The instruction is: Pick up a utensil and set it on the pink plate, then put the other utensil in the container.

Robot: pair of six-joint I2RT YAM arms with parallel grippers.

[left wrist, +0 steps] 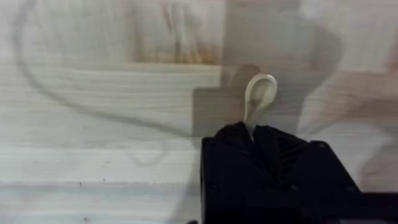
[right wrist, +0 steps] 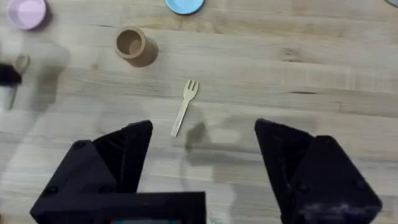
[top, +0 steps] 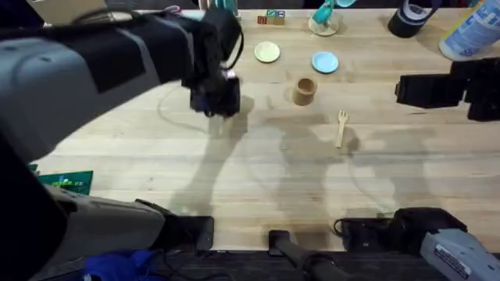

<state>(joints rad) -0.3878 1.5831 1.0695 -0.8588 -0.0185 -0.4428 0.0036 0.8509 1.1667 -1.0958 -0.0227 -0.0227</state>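
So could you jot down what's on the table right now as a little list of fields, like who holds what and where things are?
left gripper: shut on the spoon, held above the table
right gripper: open, holding nothing, above the fork
fork: lying flat on the table, untouched
cup: upright, beyond the fork, nothing visible in it
pink plate: bare, far side of the table
blue plate: bare, behind the cup
yellow plate: bare, beside the blue plate
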